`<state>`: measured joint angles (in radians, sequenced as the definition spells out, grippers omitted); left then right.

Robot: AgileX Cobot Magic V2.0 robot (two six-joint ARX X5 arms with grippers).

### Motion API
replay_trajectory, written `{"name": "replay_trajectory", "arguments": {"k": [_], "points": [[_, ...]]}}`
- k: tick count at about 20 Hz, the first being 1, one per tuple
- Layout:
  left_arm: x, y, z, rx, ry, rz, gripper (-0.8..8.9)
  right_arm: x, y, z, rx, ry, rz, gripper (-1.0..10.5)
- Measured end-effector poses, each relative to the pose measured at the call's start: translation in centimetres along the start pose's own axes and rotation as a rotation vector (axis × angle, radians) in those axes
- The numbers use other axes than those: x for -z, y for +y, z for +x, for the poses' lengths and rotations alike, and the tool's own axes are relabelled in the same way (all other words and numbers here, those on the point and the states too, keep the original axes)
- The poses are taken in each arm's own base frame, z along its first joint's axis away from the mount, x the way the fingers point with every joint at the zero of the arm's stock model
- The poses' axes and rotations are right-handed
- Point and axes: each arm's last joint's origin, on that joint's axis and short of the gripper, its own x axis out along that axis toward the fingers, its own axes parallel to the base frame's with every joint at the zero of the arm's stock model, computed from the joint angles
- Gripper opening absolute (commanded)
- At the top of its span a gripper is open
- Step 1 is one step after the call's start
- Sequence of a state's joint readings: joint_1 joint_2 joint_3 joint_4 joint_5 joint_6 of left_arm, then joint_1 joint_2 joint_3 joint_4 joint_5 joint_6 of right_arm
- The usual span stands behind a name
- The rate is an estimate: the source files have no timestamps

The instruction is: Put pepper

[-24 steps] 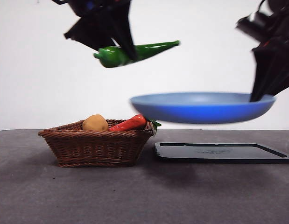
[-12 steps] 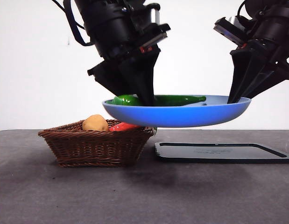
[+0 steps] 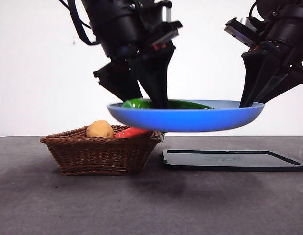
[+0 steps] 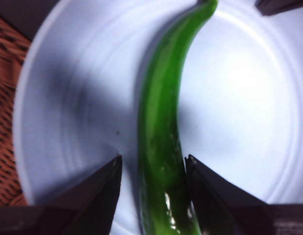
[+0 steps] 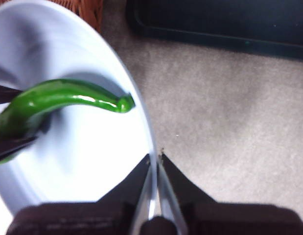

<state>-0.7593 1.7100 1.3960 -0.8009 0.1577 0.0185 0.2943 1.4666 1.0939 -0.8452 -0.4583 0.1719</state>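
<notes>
The pepper [image 4: 161, 147] is seen lying in the blue plate [image 3: 224, 120], which is held in the air above the table [image 3: 141, 205] by the right gripper [image 5: 154, 159], its jaws pinched narrowly on the plate's rim. The placing is judged nearly done: in the left wrist view the left gripper [image 4: 152, 169] is set around the pepper's thick end, with a gap visible between the left jaw and the green skin and the right jaw close against it, so the jaws are taken to be parted and the pepper let go (though contact lower down cannot be ruled out). What is left is thought to be the lifting away of the left arm, and perhaps the lowering of the plate toward the dark tray [image 3: 234, 160] beneath it.

The pepper is long, slender and glossy dark green, gently curved and tapered to a point that reaches near the plate's far rim. A basket [image 3: 100, 154] holding a potato [image 3: 99, 129] and a red vegetable [image 3: 131, 132] is seen just beside the plate.
</notes>
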Motion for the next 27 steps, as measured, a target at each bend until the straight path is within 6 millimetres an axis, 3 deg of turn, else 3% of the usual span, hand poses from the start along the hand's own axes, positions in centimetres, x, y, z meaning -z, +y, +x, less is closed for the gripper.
{"name": "replay_trajectory", "arguments": {"k": [9,14,17,22,27], "points": [[1.4,-1.2,-7.6,-0.003,-0.136,0.022,2.34,-0.4,-1.0,-0.5,0.005,-0.042,0.024,0.1],[3.2,-2.2,-13.5,-0.006,-0.306,0.049,2.34,-1.7,-4.9,-2.5,0.049,-0.188,0.13,0.1],[4.4,-2.6,-16.1,-0.007,-0.388,0.061,2.34,-2.9,-7.7,-2.1,0.069,-0.244,0.213,0.1],[5.2,-3.0,-18.0,-0.004,-0.46,0.057,2.34,-5.5,-11.2,0.6,0.085,-0.224,0.299,0.1],[5.4,-3.0,-18.1,0.002,-0.455,0.035,2.34,-8.3,-13.3,2.0,0.099,-0.229,0.329,0.1]]}}
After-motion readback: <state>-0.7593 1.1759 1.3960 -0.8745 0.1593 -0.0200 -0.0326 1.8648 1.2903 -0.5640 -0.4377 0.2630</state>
